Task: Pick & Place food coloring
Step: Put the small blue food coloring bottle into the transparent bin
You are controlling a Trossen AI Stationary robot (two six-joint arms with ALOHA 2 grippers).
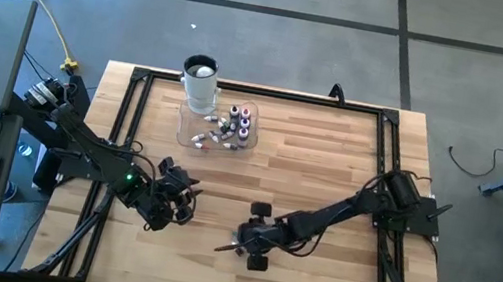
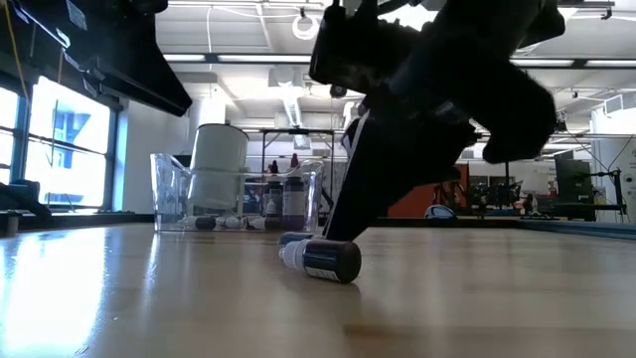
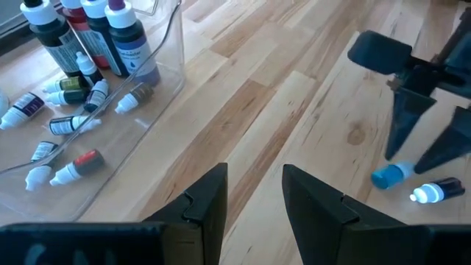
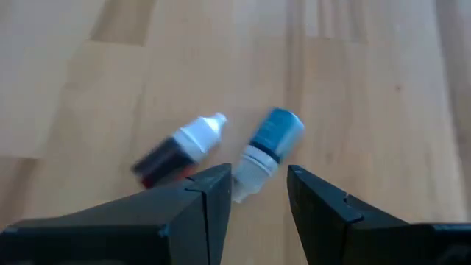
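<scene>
Blue bottle (image 4: pixel 266 147), dark white-tipped bottle (image 4: pixel 176 149), pale wooden table (image 4: pixel 353 66).

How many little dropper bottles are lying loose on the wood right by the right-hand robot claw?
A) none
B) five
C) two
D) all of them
C: the right wrist view shows just two, a blue bottle and a dark bottle, lying on the bare table ahead of the open right gripper; the others sit in the clear tray.

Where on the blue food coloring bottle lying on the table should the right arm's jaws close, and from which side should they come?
Probably across its blue body. The blue bottle lies flat on the wooden table, so come straight down from above with the right gripper, jaws open either side of it. The dark bottle lies close beside it, so keep that finger in the gap.
</scene>
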